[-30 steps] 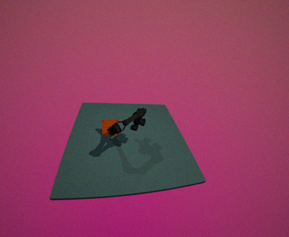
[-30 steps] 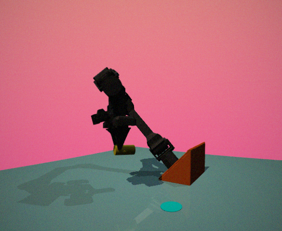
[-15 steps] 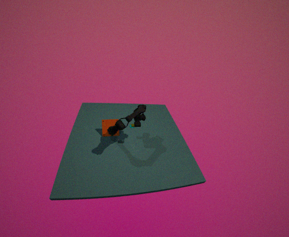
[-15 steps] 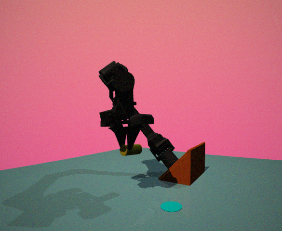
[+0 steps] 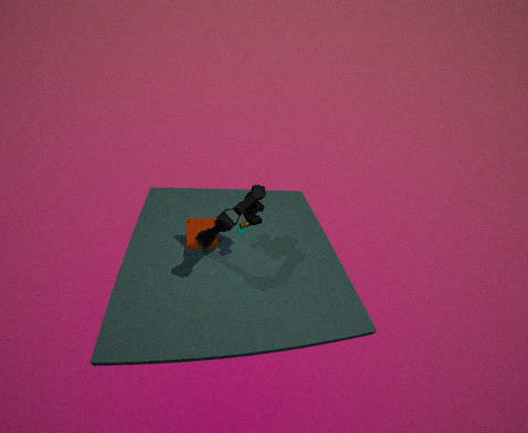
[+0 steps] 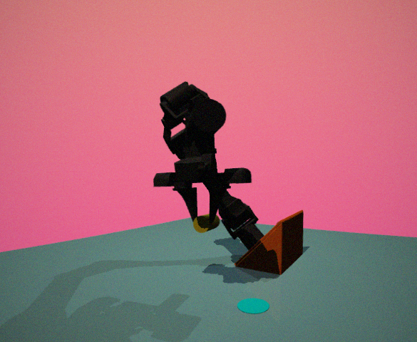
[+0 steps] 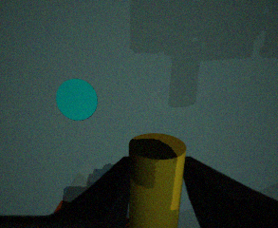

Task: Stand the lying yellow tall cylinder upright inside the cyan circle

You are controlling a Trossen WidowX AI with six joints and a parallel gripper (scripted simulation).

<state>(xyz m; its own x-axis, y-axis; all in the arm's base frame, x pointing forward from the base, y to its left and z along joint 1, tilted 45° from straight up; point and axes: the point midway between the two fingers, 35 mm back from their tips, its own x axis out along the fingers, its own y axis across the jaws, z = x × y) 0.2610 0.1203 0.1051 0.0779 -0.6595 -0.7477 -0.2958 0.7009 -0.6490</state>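
My gripper (image 6: 202,217) (image 7: 156,163) (image 5: 248,222) is shut on the yellow tall cylinder (image 6: 205,224) (image 7: 156,180) (image 5: 245,224). It holds the cylinder lying horizontally, well above the table. In the exterior view I see its round end facing the camera between the fingertips. The cyan circle (image 6: 253,306) (image 7: 77,100) (image 5: 241,230) is a flat disc on the table. In the wrist view it lies ahead and to the left of the cylinder's end. In the exterior view it lies nearer the camera and to the right of the gripper.
The arm's orange base block (image 6: 276,247) (image 5: 191,231) stands on the teal table (image 6: 348,287) (image 5: 236,317), close to the cyan circle. The arm's shadows fall across the table.
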